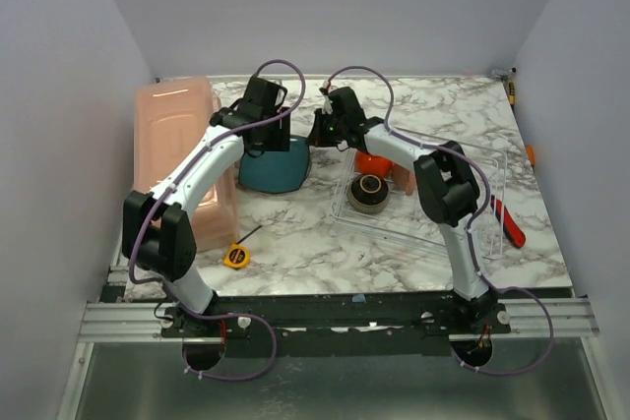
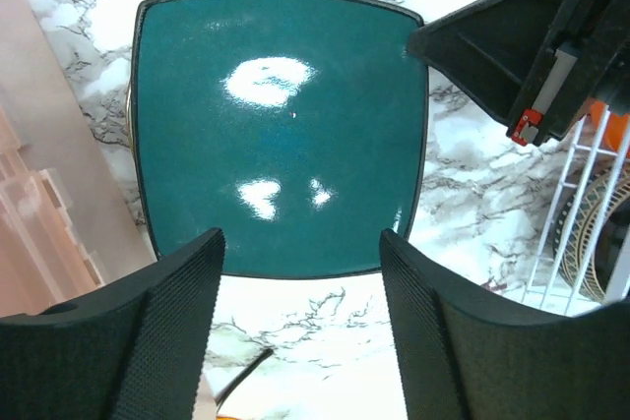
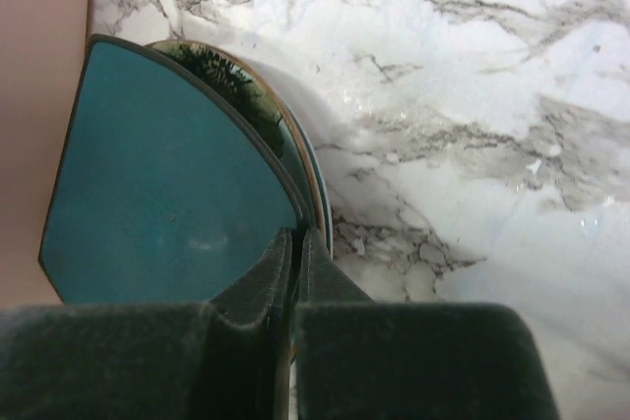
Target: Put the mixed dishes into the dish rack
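Observation:
The teal rounded-square plate point(image 1: 271, 169) lies left of the dish rack point(image 1: 463, 169); it also shows in the left wrist view point(image 2: 281, 125) and the right wrist view point(image 3: 167, 184). My right gripper point(image 1: 317, 135) point(image 3: 298, 238) is shut on the plate's right rim. My left gripper point(image 1: 268, 145) point(image 2: 300, 253) is open and empty, well above the plate. In the rack sit the orange bowl point(image 1: 372, 161), the dark brown bowl point(image 1: 369, 194) and the pinkish-tan mug point(image 1: 402, 176).
A second plate with a dark green pattern and gold rim point(image 3: 221, 71) lies under the teal one. The salmon-pink tub point(image 1: 182, 159) stands at the left. A yellow tape measure point(image 1: 235, 256) lies in front. A red-handled tool point(image 1: 509, 221) lies right of the rack.

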Robot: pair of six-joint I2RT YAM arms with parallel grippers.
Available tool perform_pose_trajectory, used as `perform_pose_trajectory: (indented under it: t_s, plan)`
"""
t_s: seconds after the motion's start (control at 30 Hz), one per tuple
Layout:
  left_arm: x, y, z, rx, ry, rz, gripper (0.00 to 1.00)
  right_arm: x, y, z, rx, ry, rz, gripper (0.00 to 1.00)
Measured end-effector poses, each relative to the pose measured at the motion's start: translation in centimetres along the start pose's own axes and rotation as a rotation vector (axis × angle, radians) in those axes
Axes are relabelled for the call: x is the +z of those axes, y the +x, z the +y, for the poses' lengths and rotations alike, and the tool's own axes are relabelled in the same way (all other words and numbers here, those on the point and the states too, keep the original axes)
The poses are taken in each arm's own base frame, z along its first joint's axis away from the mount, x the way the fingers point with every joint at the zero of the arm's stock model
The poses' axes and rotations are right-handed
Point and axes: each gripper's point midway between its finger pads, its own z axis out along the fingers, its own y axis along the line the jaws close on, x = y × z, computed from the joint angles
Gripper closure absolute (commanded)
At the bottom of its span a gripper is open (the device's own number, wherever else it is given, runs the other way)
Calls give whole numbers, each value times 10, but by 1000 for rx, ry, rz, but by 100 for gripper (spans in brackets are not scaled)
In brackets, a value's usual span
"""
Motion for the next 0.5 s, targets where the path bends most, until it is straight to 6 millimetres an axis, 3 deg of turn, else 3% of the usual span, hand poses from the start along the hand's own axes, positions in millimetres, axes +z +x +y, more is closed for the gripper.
perform_pose_trajectory:
  t_s: [0.27, 0.37, 0.5]
  plan:
    - [-38, 9, -36, 42, 97, -104, 21, -28, 1, 12, 86, -15, 5, 100]
    - [-42, 28, -56, 104, 122, -139, 20, -29, 2, 17, 129, -28, 19, 100]
    - [-30, 65, -71, 210, 99, -140, 21, -31, 13, 17, 187, -24, 59, 100]
